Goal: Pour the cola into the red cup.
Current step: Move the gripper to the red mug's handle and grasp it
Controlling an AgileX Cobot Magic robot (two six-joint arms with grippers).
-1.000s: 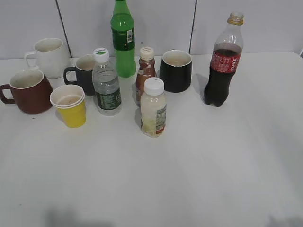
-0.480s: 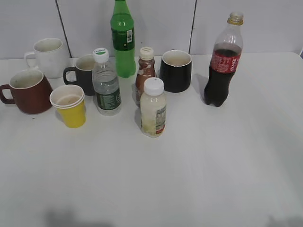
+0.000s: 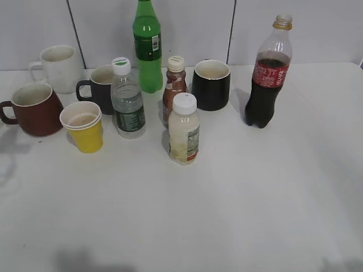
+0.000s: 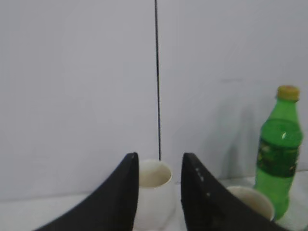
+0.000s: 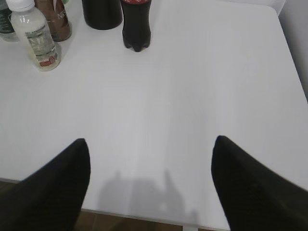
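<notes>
The cola [image 3: 266,73] stands upright and capped at the back right of the table; its lower half also shows in the right wrist view [image 5: 136,24]. The red cup [image 3: 35,109] sits at the far left, handle to the left. Neither gripper shows in the exterior view. My left gripper [image 4: 160,156] is empty with a narrow gap between its jaws, level with the back row; a white mug [image 4: 156,192] shows between them. The red cup is out of that view. My right gripper [image 5: 150,142] is wide open and empty above the table's front edge, well short of the cola.
Between the cup and the cola stand a yellow paper cup [image 3: 84,126], a white mug [image 3: 58,68], two black mugs [image 3: 211,84], a water bottle [image 3: 127,99], a green bottle [image 3: 147,48], a small brown bottle [image 3: 174,88] and a milky bottle [image 3: 184,129]. The table's front edge [image 5: 144,214] lies under the right gripper.
A faint shadow has appeared on the table at the far left, below the red cup. No object has moved.
</notes>
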